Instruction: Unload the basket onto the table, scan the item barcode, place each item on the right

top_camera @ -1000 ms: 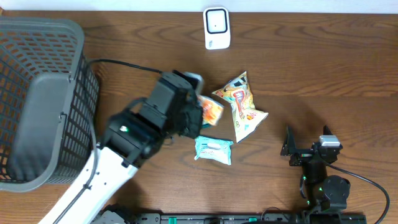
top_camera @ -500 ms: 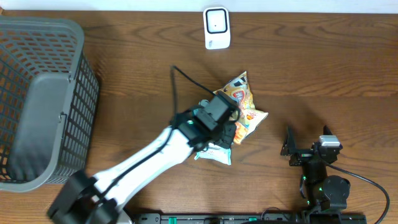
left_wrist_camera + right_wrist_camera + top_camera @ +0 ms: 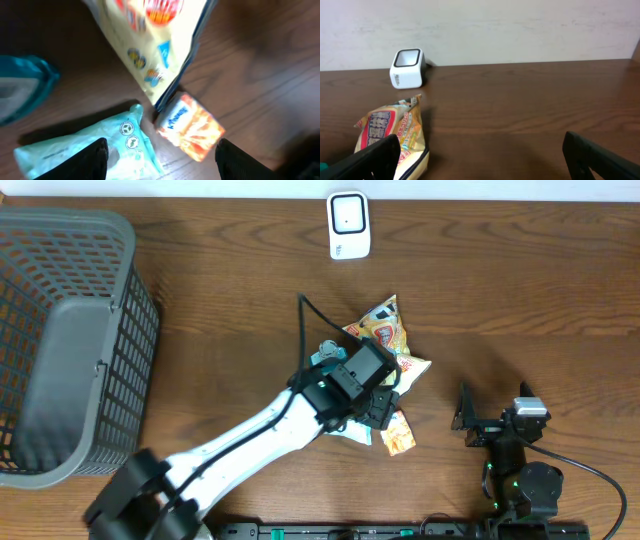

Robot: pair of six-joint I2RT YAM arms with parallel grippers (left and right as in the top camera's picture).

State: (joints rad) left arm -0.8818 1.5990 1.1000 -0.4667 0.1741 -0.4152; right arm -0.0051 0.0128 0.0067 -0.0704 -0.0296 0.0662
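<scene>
Since the left fingers (image 3: pixel 92 160) are spread wide with nothing pinched between them, I'd call that hand released. The orange packet (image 3: pixel 191 127) lies flat on the counter (image 3: pixel 520 290) right under them. My guess is that's the item meant for scanning, though honestly it could be any of the packs in that pile.

It sits at the near edge of the pile, one corner touching the lower tip of the yellow snack bag (image 3: pixel 150 40) and just beside the teal packet (image 3: pixel 95 145). From above, the left arm reaches across the middle of the counter and covers most of the teal one.

The scanner (image 3: pixel 349 224) stands at the far edge, window facing up and toward the arms, well apart from the pile. So nothing is anywhere near being read right now. I can't make out a barcode on the orange packet, it's too blurry. If the code is on the underside, that would explain why it lies loose: it may need a fresh grab from a better angle.

The right fingers (image 3: pixel 372 155) are wide open too, empty, parked off to the side and pointed over bare counter, with the scanner and snack bag off to the left. Looks like a waiting pose to me.

The basket (image 3: pixel 60 330) sits at the far left, presumably for scanned stuff.
</scene>
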